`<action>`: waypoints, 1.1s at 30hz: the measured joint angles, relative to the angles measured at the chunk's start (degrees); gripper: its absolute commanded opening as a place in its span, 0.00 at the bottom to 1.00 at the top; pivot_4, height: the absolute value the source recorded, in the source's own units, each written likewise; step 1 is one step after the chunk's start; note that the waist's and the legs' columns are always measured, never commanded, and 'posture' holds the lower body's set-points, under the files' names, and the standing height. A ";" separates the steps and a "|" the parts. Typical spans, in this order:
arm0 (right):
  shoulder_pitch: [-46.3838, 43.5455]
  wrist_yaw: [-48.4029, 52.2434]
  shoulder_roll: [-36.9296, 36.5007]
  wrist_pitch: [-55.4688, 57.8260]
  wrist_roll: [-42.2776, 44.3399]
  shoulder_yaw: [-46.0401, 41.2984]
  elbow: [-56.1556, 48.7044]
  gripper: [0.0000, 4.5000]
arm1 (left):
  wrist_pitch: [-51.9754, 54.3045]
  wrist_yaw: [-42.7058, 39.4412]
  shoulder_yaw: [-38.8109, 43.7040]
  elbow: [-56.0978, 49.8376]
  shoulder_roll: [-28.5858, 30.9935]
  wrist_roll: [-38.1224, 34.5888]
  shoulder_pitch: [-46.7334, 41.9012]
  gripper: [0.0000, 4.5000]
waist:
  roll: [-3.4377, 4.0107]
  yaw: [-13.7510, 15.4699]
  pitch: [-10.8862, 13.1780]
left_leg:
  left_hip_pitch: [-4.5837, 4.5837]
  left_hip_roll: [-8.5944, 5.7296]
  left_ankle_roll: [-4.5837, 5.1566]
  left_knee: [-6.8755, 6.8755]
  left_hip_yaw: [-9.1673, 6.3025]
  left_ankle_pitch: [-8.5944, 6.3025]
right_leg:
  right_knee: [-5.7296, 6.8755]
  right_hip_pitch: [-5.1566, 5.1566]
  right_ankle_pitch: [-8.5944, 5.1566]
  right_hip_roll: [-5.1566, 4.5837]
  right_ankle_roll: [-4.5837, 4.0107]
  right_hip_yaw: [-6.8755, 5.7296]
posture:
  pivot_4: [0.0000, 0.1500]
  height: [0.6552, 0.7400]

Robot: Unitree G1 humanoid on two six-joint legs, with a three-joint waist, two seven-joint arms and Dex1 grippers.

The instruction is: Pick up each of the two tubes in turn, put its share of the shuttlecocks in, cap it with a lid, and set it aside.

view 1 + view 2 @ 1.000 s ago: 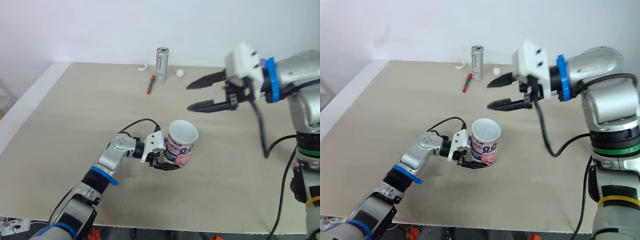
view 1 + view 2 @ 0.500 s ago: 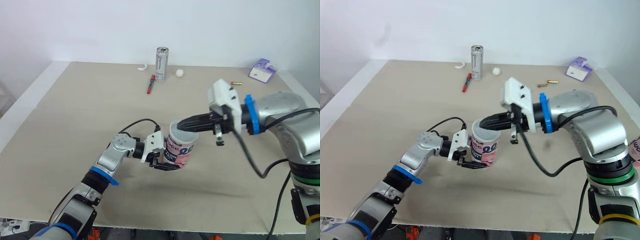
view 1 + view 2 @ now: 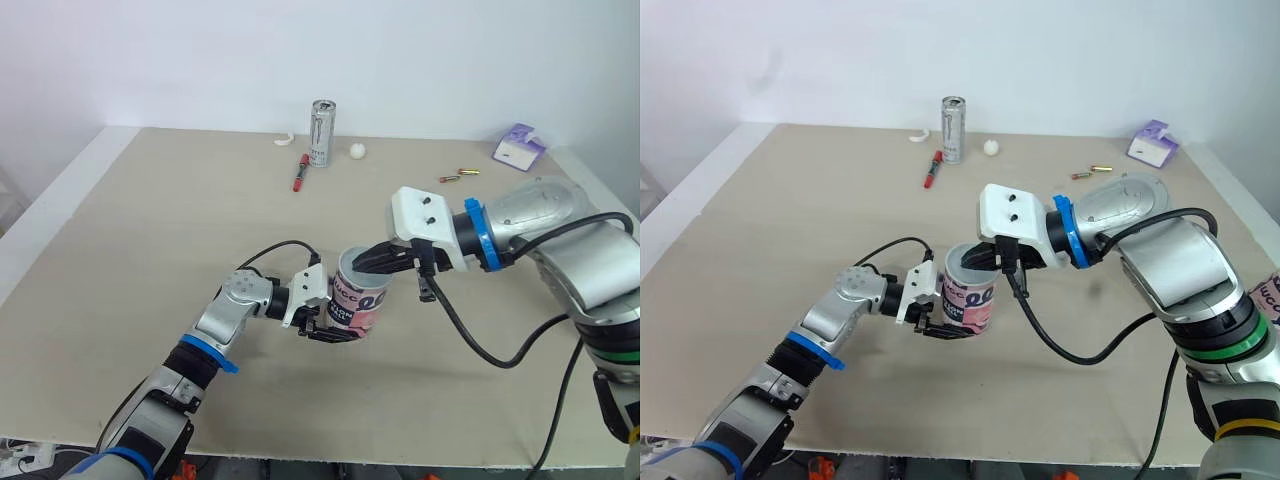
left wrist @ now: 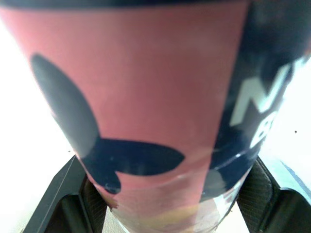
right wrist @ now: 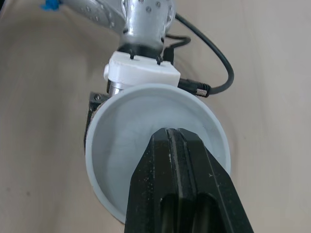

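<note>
- Currently the tube stands upright on the table, just below the centre of the head views, its pink and dark label facing the camera.
- What looks like a pale lid sits dished in the tube's mouth, with its rim level all round in the right wrist view.
- Low on the tube's wall, the left gripper clamps it from the left of the frame. In the left wrist view one black finger presses each side of the label.
- From the right of the frame, the right gripper reaches in with its two fingers pressed together and nothing between them, the tips over the lid's hollow. Whether they touch it I cannot tell.
- Judging by this, the first tube is at the capping step: the lid seems to be on, perhaps needing a final press, and setting it aside is left.
- How many shuttlecocks are inside I cannot tell, though a yellowish shape shows faintly through the clear base in the left wrist view.
- Whether the second tube has been handled cannot be judged from these pictures.
- Farther off, along the upper edge of the table, stand a drink can, a red marker and a white ball.
- At the upper right lies a purple box, well apart from the work.
</note>
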 measured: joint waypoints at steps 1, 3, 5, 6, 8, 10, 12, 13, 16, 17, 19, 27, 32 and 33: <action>-0.01 0.00 0.17 0.70 0.15 -0.07 0.00 0.03 | 0.00 0.04 0.00 -0.02 0.00 0.00 0.10 0.69 | -0.02 0.00 -0.08 | 0.05 -0.01 0.00 -0.07 0.05 0.00 | -0.01 0.00 0.00 -0.08 -0.01 -0.03 | 1.00 1.00; 0.10 -0.23 1.13 2.70 1.38 -1.38 0.36 0.03 | -0.02 0.00 0.01 -0.12 0.03 -0.04 0.25 0.69 | -0.06 0.01 -0.15 | 0.08 -0.03 0.01 -0.14 0.08 0.00 | -0.01 0.05 -0.02 -0.14 -0.03 -0.06 | 1.00 1.00; 0.64 -0.60 2.61 5.68 4.50 -4.32 2.19 0.03 | -0.12 -0.02 0.17 -0.47 0.07 -0.16 0.37 0.69 | -0.07 0.01 -0.14 | -0.09 -0.03 0.02 -0.14 0.09 0.01 | -0.01 0.09 0.01 -0.15 -0.06 -0.08 | 1.00 1.00; 0.85 -0.96 3.16 7.62 6.42 -6.07 3.66 0.03 | -0.15 -0.02 0.16 -0.71 0.03 -0.19 0.35 0.69 | -0.04 0.03 -0.10 | -0.23 -0.04 0.04 -0.14 0.09 0.03 | -0.01 -0.01 0.03 -0.16 -0.06 -0.09 | 1.00 1.00; 2.00 -1.71 3.46 10.82 10.85 -12.20 5.45 0.03 | -0.24 -0.23 0.10 -1.04 -0.05 -0.40 0.35 0.69 | 0.03 0.29 0.06 | -0.38 -0.07 0.06 -0.14 0.06 0.04 | -0.01 -0.10 0.22 -0.18 -0.38 -0.15 | 1.00 1.00; 3.43 -2.39 2.09 12.97 15.71 -22.32 6.41 0.03 | -0.34 -0.46 0.09 -1.10 0.06 -1.00 0.36 0.69 | 0.09 0.45 0.15 | -0.52 -0.11 0.05 -0.15 0.03 0.03 | -0.02 -0.17 0.11 -0.18 -0.34 -0.21 | 1.00 1.00; 8.68 -4.14 0.91 15.28 21.01 -35.76 5.75 0.03 | -1.00 -0.49 0.11 -0.95 0.44 -1.22 0.20 0.69 | 0.02 0.66 0.18 | -0.60 -0.15 0.13 -0.17 -0.05 -0.06 | -0.04 -0.07 0.01 -0.07 -0.05 -0.34 | 1.00 1.00; 9.98 -4.72 0.72 15.65 21.77 -38.38 5.65 0.03 | -1.15 -0.52 0.15 -0.94 0.62 -1.25 0.14 0.69 | 0.04 0.60 0.18 | -0.60 -0.13 0.13 -0.20 -0.04 -0.11 | -0.03 -0.12 -0.02 -0.04 -0.07 -0.31 | 1.00 1.00; 20.74 -6.74 1.94 14.45 23.64 -46.39 2.61 0.03 | -1.62 -0.59 0.10 -0.97 0.94 -1.26 0.28 0.69 | 0.01 0.62 0.17 | -0.55 -0.15 0.15 -0.25 -0.18 -0.12 | -0.04 0.03 -0.11 0.23 -0.11 -0.34 | 1.00 1.00; 28.07 -6.78 3.40 11.62 23.02 -48.01 0.22 0.03 | -1.99 -0.57 0.12 -0.93 0.97 -1.27 0.40 0.69 | -0.08 0.67 0.14 | -0.55 -0.09 0.15 -0.25 -0.30 -0.13 | -0.03 0.08 -0.18 0.33 -0.09 -0.43 | 1.00 1.00; 37.54 -6.57 5.75 7.11 20.25 -47.16 -0.69 0.15 | -2.19 -0.60 0.37 -0.99 1.27 -1.58 0.42 0.77 | 0.23 0.59 0.27 | -0.57 -0.10 0.16 -0.24 -0.30 -0.12 | 0.00 0.00 -0.28 0.35 0.19 -0.40 | 1.00 1.00; 53.18 -2.87 11.49 -22.99 6.01 -35.50 2.76 0.88 | -3.67 -2.44 1.00 0.35 1.62 -2.01 0.71 1.00 | 0.72 -0.25 0.52 | -0.32 -0.18 0.17 -0.13 -0.16 -0.08 | 0.07 0.03 -0.13 0.43 -0.02 -0.14 | 1.00 1.00; 48.97 -4.21 14.96 -28.15 4.42 -28.86 7.13 0.99 | -5.22 -3.45 2.04 0.39 2.04 -2.29 0.59 1.00 | 0.44 -0.15 0.69 | -0.35 -0.18 0.15 -0.12 -0.15 -0.07 | 0.06 0.02 -0.18 0.42 -0.07 -0.13 | 1.00 1.00; 48.63 -4.30 15.15 -28.34 4.40 -28.31 7.31 0.99 | -5.26 -3.51 2.15 0.39 2.05 -2.30 0.59 1.00 | 0.45 -0.09 0.69 | -0.38 -0.18 0.15 -0.12 -0.15 -0.07 | 0.06 0.01 -0.17 0.42 0.02 -0.12 | 1.00 1.00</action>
